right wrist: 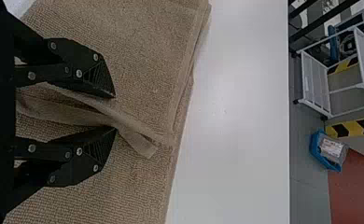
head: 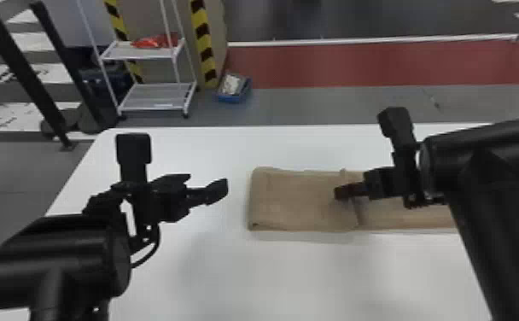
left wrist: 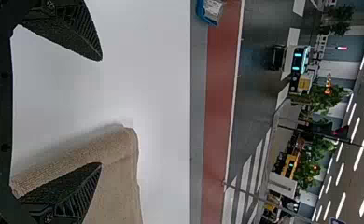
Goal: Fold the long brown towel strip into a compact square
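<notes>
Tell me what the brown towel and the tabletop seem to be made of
The brown towel looks like soft, matte terry cloth, perhaps cotton, given its nubbly weave. The tabletop, smooth and white with a faint sheen, could be laminate or plastic.

A white wire shelf (head: 156,52) stands near a blue bin (head: 234,97).

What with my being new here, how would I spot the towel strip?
Start at the big white table before the robot. On it, under the right gripper, lies the towel strip, its left part folded over. Unlike the black gripper above, it is flat brown cloth.
</notes>
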`<state>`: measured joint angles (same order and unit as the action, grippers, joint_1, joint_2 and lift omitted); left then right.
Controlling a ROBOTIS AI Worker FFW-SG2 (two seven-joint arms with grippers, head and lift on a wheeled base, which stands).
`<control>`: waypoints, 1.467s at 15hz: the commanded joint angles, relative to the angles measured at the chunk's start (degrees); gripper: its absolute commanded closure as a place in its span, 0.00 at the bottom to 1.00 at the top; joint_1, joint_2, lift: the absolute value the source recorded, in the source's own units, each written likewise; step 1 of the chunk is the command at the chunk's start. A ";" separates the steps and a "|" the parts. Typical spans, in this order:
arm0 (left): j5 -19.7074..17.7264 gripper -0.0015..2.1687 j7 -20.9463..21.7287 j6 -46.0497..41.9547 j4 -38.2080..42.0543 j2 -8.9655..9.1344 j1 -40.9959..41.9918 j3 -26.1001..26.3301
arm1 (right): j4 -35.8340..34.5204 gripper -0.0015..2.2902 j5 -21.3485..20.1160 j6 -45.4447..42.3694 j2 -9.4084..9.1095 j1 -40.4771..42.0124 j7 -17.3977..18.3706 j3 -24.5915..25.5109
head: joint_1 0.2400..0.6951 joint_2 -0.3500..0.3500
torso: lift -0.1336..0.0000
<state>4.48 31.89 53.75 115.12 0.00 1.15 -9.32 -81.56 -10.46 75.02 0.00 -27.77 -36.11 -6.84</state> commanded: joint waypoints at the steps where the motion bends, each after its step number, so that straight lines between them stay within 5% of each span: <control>1: 0.00 0.04 0.19 0.00 -0.15 0.15 0.00 0.00 | 0.00 0.34 0.00 0.00 -0.05 0.00 -0.01 0.07 | 1.00 0.65 | 0.07; 3: 0.00 0.04 0.19 0.00 -0.07 0.15 0.08 -0.09 | 0.00 0.45 0.00 0.00 -0.05 0.00 -0.10 0.07 | 1.00 0.65 | 0.07; 6: 0.00 0.04 0.19 0.00 0.02 0.15 0.08 -0.18 | -0.09 0.45 0.44 -0.17 -0.05 0.18 -0.18 0.25 | 1.00 0.65 | 0.07; 13: -0.26 0.04 0.71 0.18 0.02 0.15 0.17 -1.67 | -7.30 0.45 11.07 -1.93 -0.05 1.49 -0.71 3.59 | 1.00 0.70 | 0.07; 16: -0.26 0.04 0.98 0.18 -0.15 0.15 0.17 -1.93 | -10.81 0.45 9.93 3.52 -0.05 3.25 -2.47 7.01 | 1.00 0.71 | 0.07; 22: -0.18 0.04 0.36 0.18 -0.59 0.15 0.08 -1.32 | -6.68 0.49 8.00 -0.52 -0.05 2.55 -2.47 9.91 | 1.00 0.65 | 0.07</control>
<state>4.28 32.38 53.76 114.53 0.00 1.26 -10.58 -88.19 -2.88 74.49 0.00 -25.51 -38.57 2.58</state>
